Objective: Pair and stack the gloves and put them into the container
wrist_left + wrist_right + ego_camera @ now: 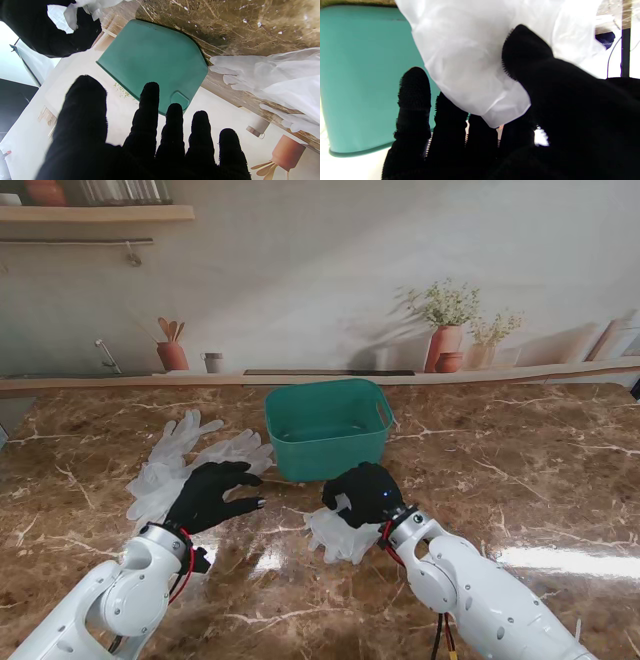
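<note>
A teal plastic container stands mid-table, its wall showing in both wrist views. Translucent white gloves lie spread on the marble to its left, also seen as gloves in the left wrist view. My left hand, in a black cover, hovers open with fingers spread at the near edge of that pile. My right hand is shut on another white glove, which bunches near me from the container. The right wrist view shows that glove pinched between thumb and fingers.
A ledge runs along the back of the table under a printed wall with pots and plants. Brown marble surface stretches to the right of the container.
</note>
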